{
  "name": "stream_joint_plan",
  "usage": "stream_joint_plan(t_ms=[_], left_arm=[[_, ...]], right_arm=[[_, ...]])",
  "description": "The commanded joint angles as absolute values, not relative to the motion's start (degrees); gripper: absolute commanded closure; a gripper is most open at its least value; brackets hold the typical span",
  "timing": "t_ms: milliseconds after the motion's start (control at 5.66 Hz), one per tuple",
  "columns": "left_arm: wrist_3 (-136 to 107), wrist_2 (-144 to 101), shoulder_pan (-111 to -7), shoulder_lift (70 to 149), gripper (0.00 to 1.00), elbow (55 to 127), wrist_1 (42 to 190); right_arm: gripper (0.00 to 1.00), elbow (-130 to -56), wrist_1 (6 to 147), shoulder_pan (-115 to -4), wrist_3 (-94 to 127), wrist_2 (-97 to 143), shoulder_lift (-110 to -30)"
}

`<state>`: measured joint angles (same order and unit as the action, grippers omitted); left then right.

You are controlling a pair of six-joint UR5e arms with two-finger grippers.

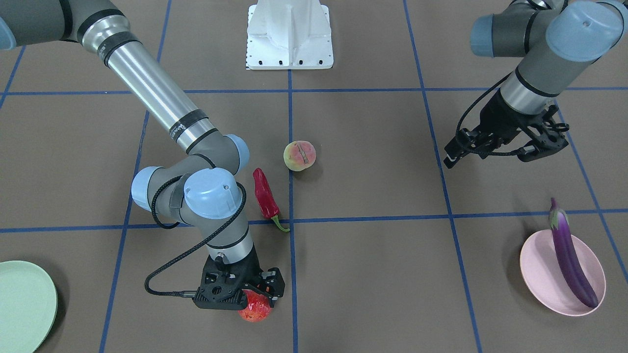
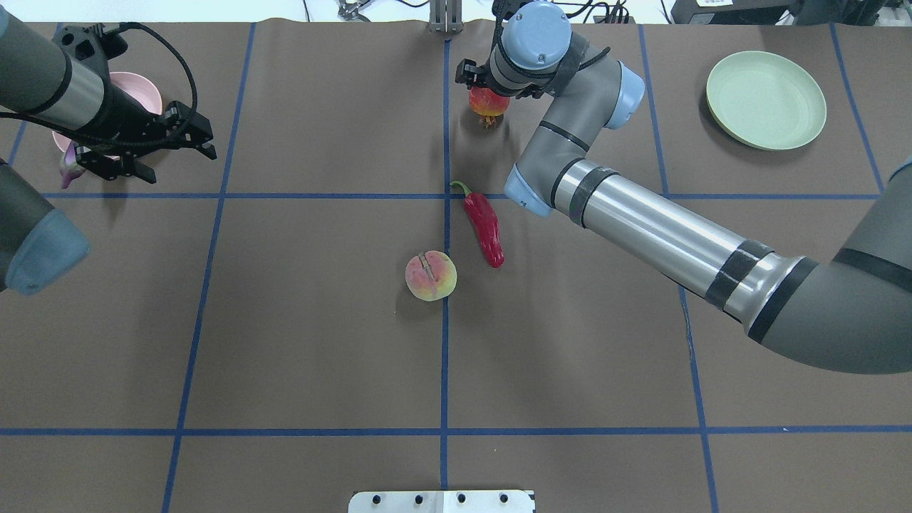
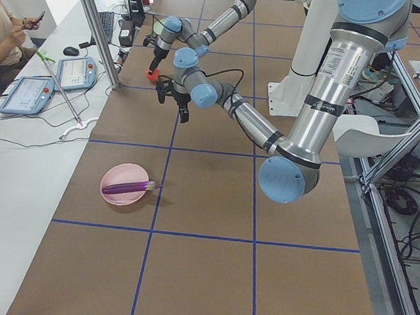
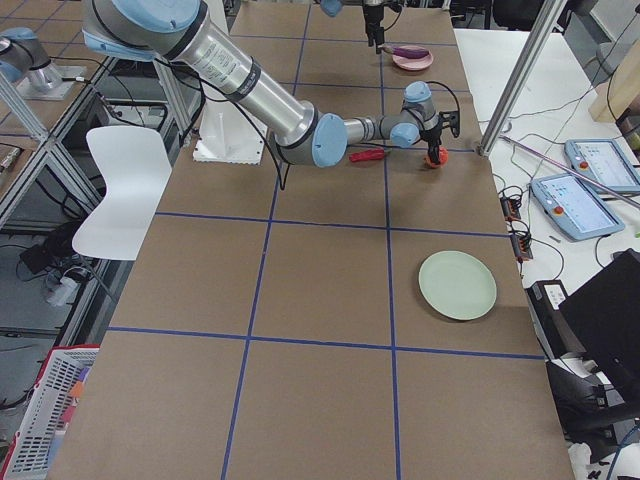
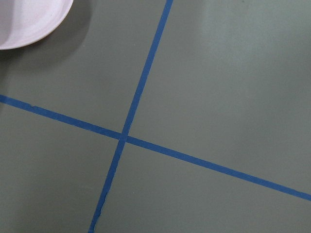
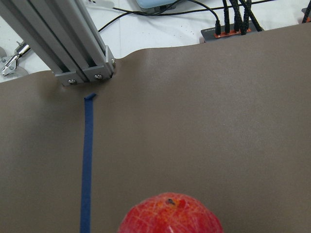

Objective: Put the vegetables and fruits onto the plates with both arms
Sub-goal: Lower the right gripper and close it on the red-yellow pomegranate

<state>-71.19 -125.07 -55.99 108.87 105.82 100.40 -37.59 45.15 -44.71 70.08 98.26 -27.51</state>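
Nearest the front camera, the right end effector (image 1: 255, 295) is down over the pomegranate (image 1: 255, 309), which sits on the worktop (image 1: 373, 274) near the operators' edge. The fingers straddle it, but I honestly can't tell if they've clamped. I'd squeeze across the fat middle, stay off the crown, then lift straight up before swinging over to the mint green plate (image 1: 24, 304), which is well apart. It's round, so no real long axis; the overhead view shows the crown lying low, pointing back toward the robot. The eggplant (image 1: 569, 255) lies lengthwise across the pink plate (image 1: 539, 274), cap toward the robot. Further back, the chili pepper (image 1: 265, 193) and peach (image 1: 299, 156) sit on bare worktop. Farthest, the left end effector (image 1: 488, 156) hangs spread and empty
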Motion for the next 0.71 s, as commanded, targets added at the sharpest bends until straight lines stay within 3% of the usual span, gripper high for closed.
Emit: stream_joint_plan(t_ms=[0, 177, 530], left_arm=[[-71.19, -125.07, -55.99, 108.81, 0.0, 105.82, 100.37], [-71.19, -125.07, -55.99, 108.72, 0.0, 105.82, 100.37], [-71.1, -125.16, -55.99, 108.81, 0.0, 105.65, 100.46]], right_arm=[[0.86, -37.44, 45.09, -44.74, 69.7, 98.26, -27.51], [1.0, -37.44, 45.09, -44.74, 67.35, 98.26, -27.51], [1.0, -40.93, 45.7, -46.74, 67.15, 98.61, -28.03]])
